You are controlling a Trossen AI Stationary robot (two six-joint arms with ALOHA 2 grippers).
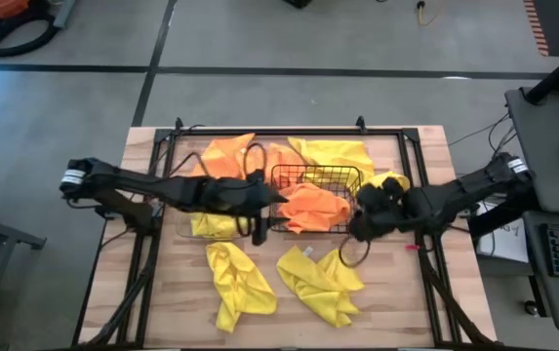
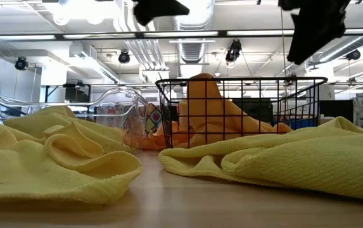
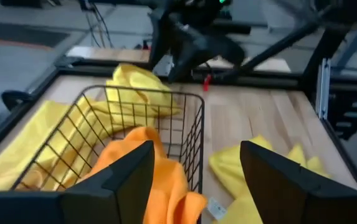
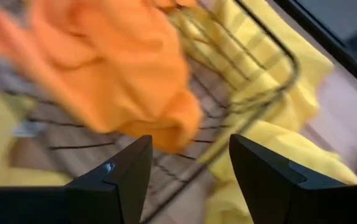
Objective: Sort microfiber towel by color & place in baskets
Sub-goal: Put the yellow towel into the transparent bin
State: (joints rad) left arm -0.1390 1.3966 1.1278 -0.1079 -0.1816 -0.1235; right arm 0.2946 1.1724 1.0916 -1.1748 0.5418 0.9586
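A: High view first, operator; you have one orange towel (image 1: 316, 207) heaped in the black wire basket (image 1: 349, 174), hanging over its near rim; the clear basket (image 1: 183, 226) at the left holds one yellow towel (image 1: 213, 226)

B: So what is left for you?

A: Most of it, by my judgement; you still have loose orange cloth (image 1: 230, 156) on the far side, a yellow one (image 1: 336, 154) behind the wire basket, a yellow bunch (image 1: 388, 181) at its right end, and two yellow cloths (image 1: 238, 283) on the near boards

B: Count them for you?

A: Two baskets; five yellow towels you can see; orange at least two, maybe three, since the far pile overlaps and I cannot split it

B: And your grippers?

A: Your left gripper (image 1: 258, 207) hovers at the wire basket's left end, fingers spread, holding nothing; your right gripper (image 1: 365, 219) sits at the basket's right near corner, fingers also apart and empty
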